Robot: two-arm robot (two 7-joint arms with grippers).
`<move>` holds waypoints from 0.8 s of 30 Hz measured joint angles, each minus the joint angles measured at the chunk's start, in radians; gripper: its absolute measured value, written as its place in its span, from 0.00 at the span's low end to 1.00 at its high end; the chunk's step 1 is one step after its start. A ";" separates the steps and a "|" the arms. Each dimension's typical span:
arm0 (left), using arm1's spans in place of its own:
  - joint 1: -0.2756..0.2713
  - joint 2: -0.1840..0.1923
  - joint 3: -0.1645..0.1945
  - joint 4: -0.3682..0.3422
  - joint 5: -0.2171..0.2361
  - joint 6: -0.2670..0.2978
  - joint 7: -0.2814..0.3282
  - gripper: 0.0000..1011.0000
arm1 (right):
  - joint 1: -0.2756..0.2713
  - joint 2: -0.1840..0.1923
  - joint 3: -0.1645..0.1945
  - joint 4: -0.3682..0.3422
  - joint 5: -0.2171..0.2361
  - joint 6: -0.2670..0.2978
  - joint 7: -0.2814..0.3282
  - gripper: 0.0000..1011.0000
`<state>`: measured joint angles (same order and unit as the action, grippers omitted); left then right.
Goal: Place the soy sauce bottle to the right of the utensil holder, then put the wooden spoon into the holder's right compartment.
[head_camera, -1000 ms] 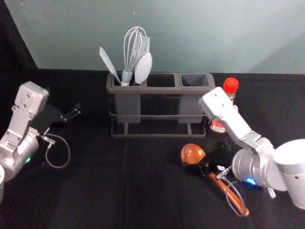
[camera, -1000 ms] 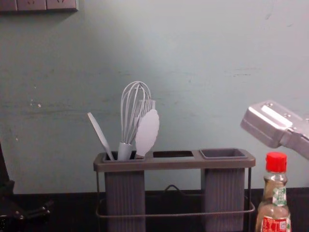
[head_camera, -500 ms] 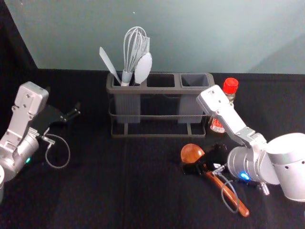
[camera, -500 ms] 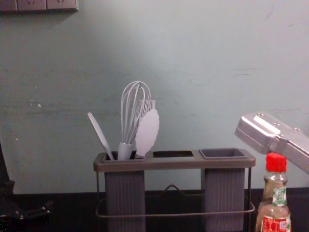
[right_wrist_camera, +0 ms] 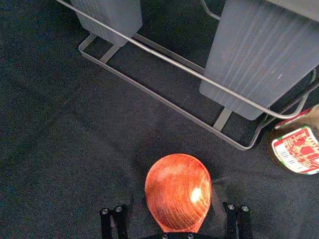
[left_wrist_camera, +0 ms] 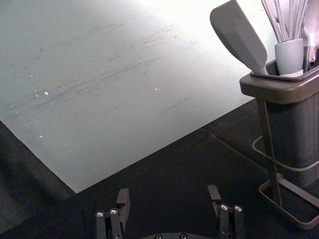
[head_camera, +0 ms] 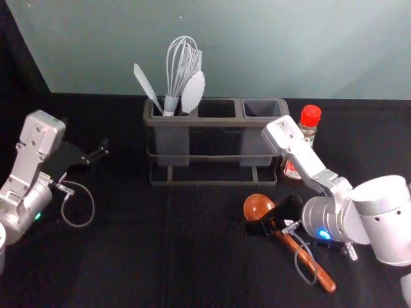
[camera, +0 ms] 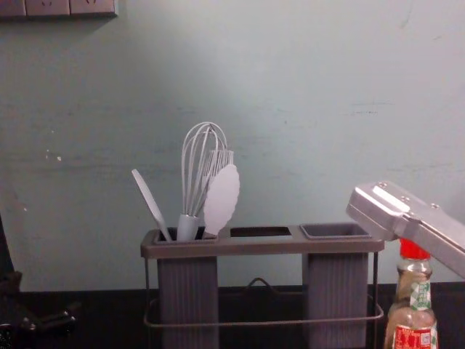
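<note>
Your right gripper (right_wrist_camera: pixel 174 203) has its fingers apart, the spoon (right_wrist_camera: pixel 178 189) between them; the head view adds the handle (head_camera: pixel 320 274), trailing back. Just beyond, the bottle (head_camera: pixel 291 169) already stands right of the holder (head_camera: pixel 212 121); grasping and inserting the spoon remain. Left gripper (left_wrist_camera: pixel 168 191): idle, spread, well leftward.

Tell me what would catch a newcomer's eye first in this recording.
Probably the bright red cap of the sauce bottle, standing just right of the utensil holder. Next would be the glossy reddish-brown spoon, lying on the dark cloth in front of the holder's right side, with the right gripper open around it. The pale whisk also stands out, rising from the holder's left compartment.
</note>
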<state>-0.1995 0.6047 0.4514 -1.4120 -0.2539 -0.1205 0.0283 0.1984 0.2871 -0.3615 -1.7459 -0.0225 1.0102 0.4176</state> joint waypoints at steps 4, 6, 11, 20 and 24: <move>0.000 0.000 0.000 0.000 0.000 0.000 0.000 1.00 | 0.002 -0.005 0.000 0.006 -0.008 0.002 0.006 0.99; 0.000 0.000 0.000 0.000 0.000 0.000 0.000 1.00 | 0.004 -0.007 0.000 0.010 -0.014 0.004 0.009 0.99; 0.000 0.000 0.000 0.000 0.000 0.000 0.000 1.00 | 0.005 -0.012 0.000 0.013 -0.025 0.007 0.015 0.99; 0.000 0.000 0.000 0.000 0.000 0.000 0.000 1.00 | 0.003 -0.019 0.007 0.018 -0.045 0.010 0.025 0.99; 0.000 0.000 0.000 0.000 0.000 0.000 0.000 1.00 | 0.005 -0.022 0.007 0.025 -0.054 0.010 0.031 0.99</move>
<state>-0.1995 0.6047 0.4514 -1.4120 -0.2539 -0.1205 0.0283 0.2033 0.2652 -0.3542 -1.7213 -0.0770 1.0204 0.4490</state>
